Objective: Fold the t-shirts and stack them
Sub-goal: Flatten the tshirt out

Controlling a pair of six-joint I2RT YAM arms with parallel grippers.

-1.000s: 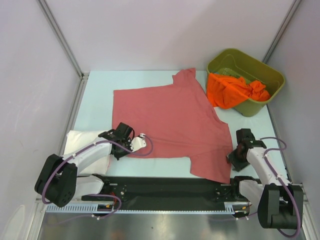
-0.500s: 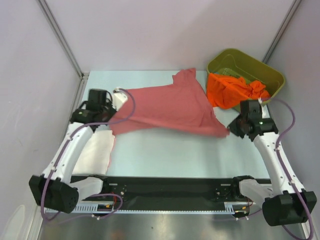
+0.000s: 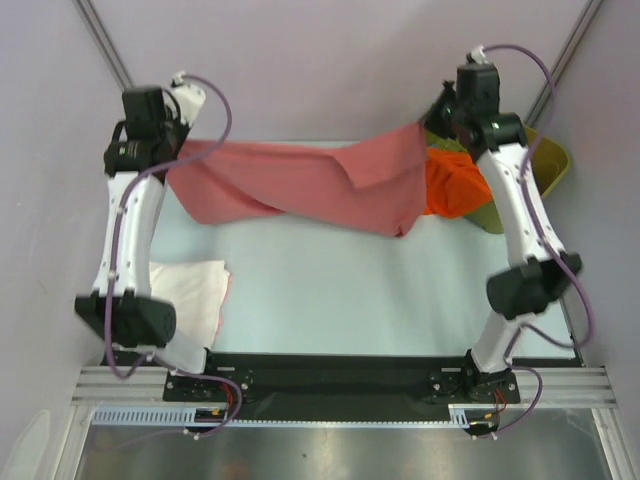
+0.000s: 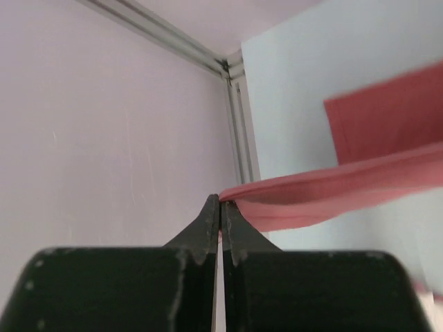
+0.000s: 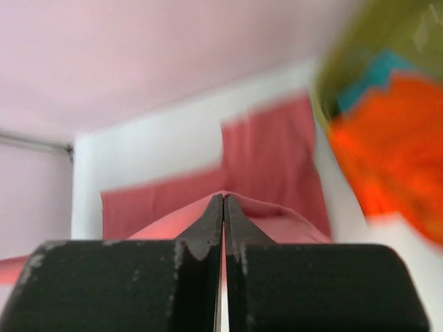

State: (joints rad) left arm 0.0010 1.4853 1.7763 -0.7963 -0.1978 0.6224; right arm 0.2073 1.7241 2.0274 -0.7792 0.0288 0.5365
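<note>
The salmon-red t-shirt hangs in the air, stretched between both raised arms over the far half of the table. My left gripper is shut on its left edge; the cloth runs right from the fingertips. My right gripper is shut on its right edge; the cloth shows beyond the closed jaws. The bright orange t-shirt spills from the olive-green bin, with teal cloth inside. A folded white t-shirt lies near the left front.
The light table lies under the hanging shirt. Enclosure walls and metal posts stand close on the left, back and right. A black rail runs along the front edge between the arm bases.
Both arms have lifted the salmon-red shirt's near edge from the table and carried it up and back. The shirt now hangs in the air between them.
</note>
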